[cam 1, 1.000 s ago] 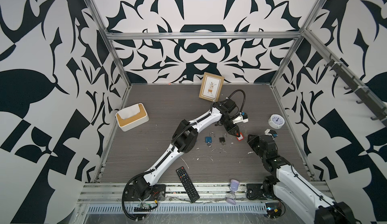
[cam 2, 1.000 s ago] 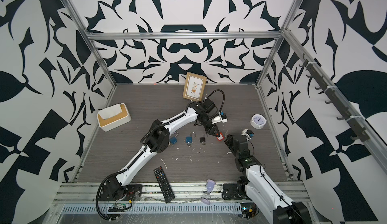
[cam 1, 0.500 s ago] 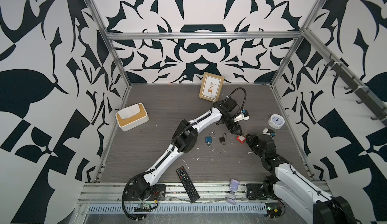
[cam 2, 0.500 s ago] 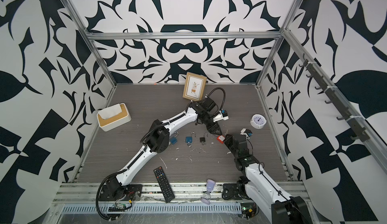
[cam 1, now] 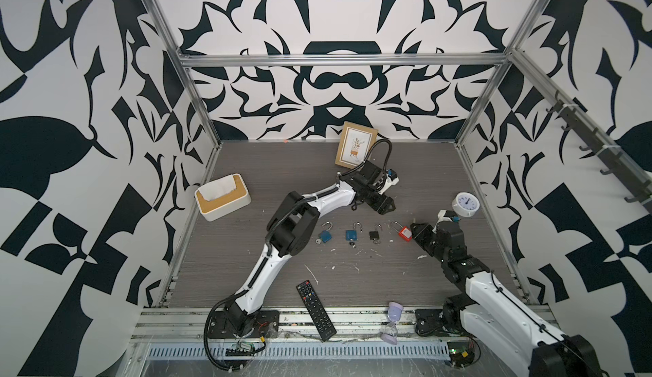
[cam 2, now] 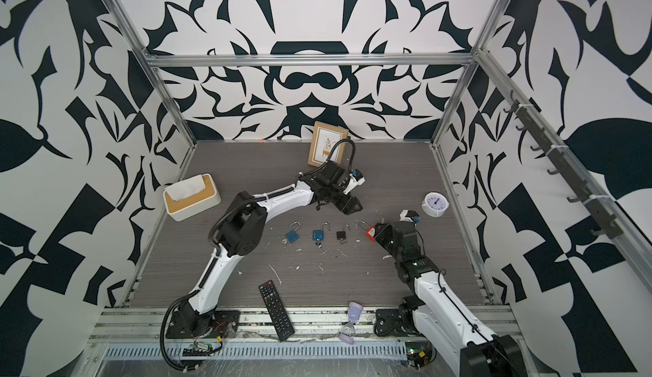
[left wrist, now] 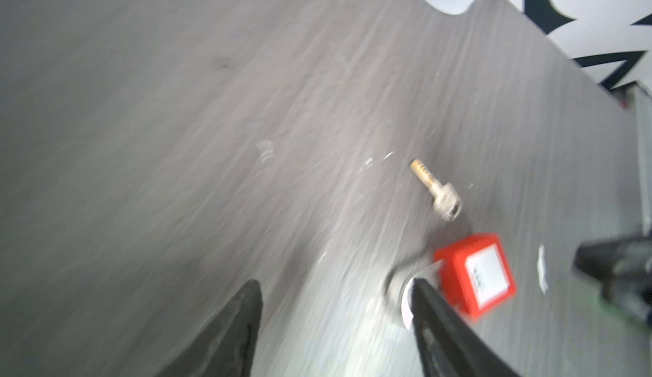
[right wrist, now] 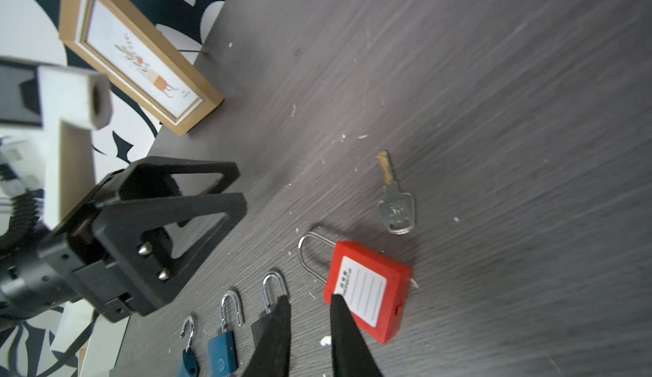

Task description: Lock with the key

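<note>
Red plastic marks the padlock [cam 1: 405, 232], which lies flat on the grey table [cam 1: 268, 167] where it lay a second ago, at the right end of a row of smaller padlocks [cam 1: 353, 234]. Since then the left gripper [cam 1: 386, 209] has drawn back from it toward the picture frame [cam 1: 355, 148]. Its fingers, nearly together before, now stand wide apart with nothing between them. The right gripper [right wrist: 308, 299] has moved in close to the padlock's body; whether it touches is unclear. Its fingers leave only a narrow gap and hold nothing. The key [right wrist: 395, 195] lies flat on the table just beside the padlock, apart from it. Its long axis runs nearly in line with the padlock's body, bow end nearest the padlock, brass blade pointing away from it.
</note>
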You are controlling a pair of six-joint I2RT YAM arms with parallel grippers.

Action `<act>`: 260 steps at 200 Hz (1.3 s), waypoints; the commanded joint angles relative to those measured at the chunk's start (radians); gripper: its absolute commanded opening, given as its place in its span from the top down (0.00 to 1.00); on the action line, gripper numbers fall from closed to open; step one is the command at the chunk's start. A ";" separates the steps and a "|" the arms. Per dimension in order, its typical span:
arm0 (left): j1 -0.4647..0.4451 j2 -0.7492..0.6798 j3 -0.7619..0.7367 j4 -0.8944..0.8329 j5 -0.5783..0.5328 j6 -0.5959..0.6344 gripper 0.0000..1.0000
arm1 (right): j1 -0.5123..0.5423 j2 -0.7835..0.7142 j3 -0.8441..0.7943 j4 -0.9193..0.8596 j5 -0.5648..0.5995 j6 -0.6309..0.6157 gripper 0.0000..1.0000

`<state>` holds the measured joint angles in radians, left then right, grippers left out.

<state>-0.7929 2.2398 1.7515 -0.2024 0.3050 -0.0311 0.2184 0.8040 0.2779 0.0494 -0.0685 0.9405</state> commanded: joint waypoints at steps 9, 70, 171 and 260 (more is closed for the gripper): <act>0.014 -0.312 -0.224 0.245 -0.200 -0.079 0.16 | 0.026 -0.006 0.120 -0.123 -0.055 -0.131 0.77; 0.070 -0.732 -0.641 0.127 0.006 -0.313 0.08 | 0.346 0.231 0.363 -0.293 0.156 -0.252 0.69; 0.125 -1.152 -1.081 0.233 -0.152 -0.474 0.05 | 0.519 0.541 0.595 -0.404 0.383 -0.267 0.46; 0.139 -1.123 -1.142 0.299 -0.249 -0.534 0.10 | 0.518 0.697 0.610 -0.385 0.335 -0.263 0.48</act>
<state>-0.6666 1.1042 0.6163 0.0616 0.0650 -0.5179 0.7345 1.4662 0.8501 -0.3382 0.2726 0.6804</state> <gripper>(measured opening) 0.894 0.523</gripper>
